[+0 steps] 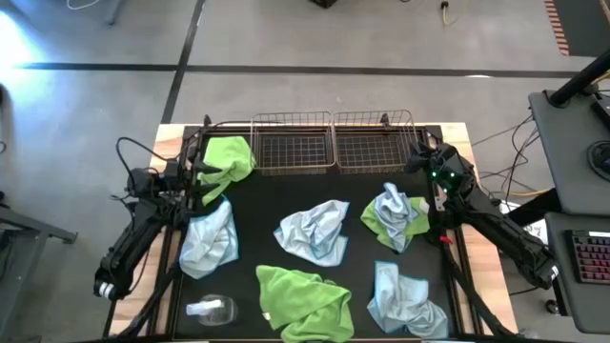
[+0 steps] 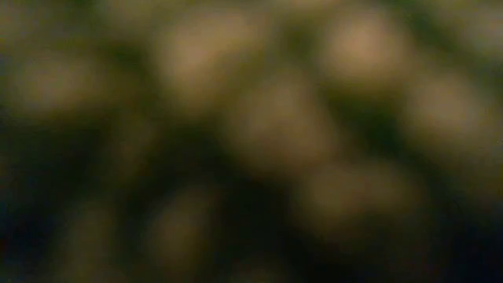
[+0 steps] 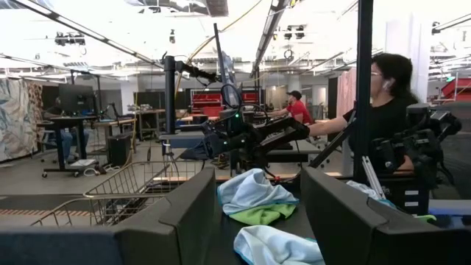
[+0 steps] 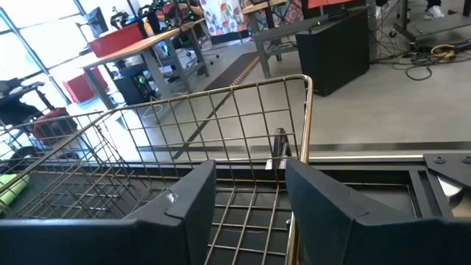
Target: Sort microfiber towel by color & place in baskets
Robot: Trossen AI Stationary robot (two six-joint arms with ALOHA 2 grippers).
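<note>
Two wire baskets [image 1: 294, 143] [image 1: 374, 141] stand side by side at the table's far edge, with nothing in them. A lime green towel [image 1: 229, 157] lies crumpled by the left basket. My left gripper [image 1: 203, 174] hovers open beside it, with nothing between its fingers [image 3: 257, 177]. More towels lie loose on the black mat: a blue one at the left [image 1: 210, 238], a blue one in the middle [image 1: 315, 232], a blue one on a green one at the right [image 1: 396, 217], a green one near the front [image 1: 303, 300] and a blue one at the front right [image 1: 405, 305]. My right gripper [image 1: 416, 157] is open at the right basket's corner [image 4: 305, 81], holding nothing.
A clear plastic object [image 1: 212, 308] lies near the front left corner. The low view is only a blur. A person [image 3: 383, 96] sits beyond the table's right side. Bare mat lies between the baskets and the middle towels.
</note>
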